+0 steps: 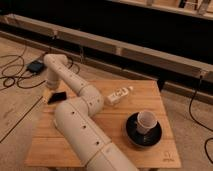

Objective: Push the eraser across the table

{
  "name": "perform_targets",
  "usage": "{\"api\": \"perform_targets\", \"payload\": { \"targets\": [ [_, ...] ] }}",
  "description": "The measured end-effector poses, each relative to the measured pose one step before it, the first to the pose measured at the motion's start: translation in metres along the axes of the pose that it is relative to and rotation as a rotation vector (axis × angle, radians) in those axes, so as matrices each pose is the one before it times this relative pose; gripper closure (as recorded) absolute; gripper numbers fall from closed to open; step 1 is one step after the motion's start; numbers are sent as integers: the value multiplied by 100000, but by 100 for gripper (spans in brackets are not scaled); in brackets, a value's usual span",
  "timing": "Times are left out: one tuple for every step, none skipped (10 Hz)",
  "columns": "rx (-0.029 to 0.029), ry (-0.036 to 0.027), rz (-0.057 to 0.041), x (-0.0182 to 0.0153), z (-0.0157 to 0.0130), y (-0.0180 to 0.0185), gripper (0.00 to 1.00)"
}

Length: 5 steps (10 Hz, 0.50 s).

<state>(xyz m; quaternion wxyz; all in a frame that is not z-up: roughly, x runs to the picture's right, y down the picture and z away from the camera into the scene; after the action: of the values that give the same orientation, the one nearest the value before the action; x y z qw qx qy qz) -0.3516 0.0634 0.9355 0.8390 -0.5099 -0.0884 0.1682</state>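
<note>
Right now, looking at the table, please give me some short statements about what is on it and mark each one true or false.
1. The eraser lies near the table's left edge. True.
2. The cup stands directly on the wood. False: it sits on a dark saucer.
3. The hand is over the cup. False: it is at the far left, beside the eraser.
4. A white bottle lies on its side near the table's middle. True.
5. The eraser is white. False: it is black.
</note>
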Motion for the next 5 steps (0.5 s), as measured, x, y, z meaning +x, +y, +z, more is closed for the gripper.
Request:
{"api": "perform_targets", "payload": {
  "targets": [
    [-213,215,74,85,-5,110,20],
    [-151,89,47,60,24,87,20],
    [-42,-71,-8,8,-34,74,20],
    [-139,1,-93,42,4,160,20],
    [-41,-23,-45,27,-12,93,20]
  ]
}}
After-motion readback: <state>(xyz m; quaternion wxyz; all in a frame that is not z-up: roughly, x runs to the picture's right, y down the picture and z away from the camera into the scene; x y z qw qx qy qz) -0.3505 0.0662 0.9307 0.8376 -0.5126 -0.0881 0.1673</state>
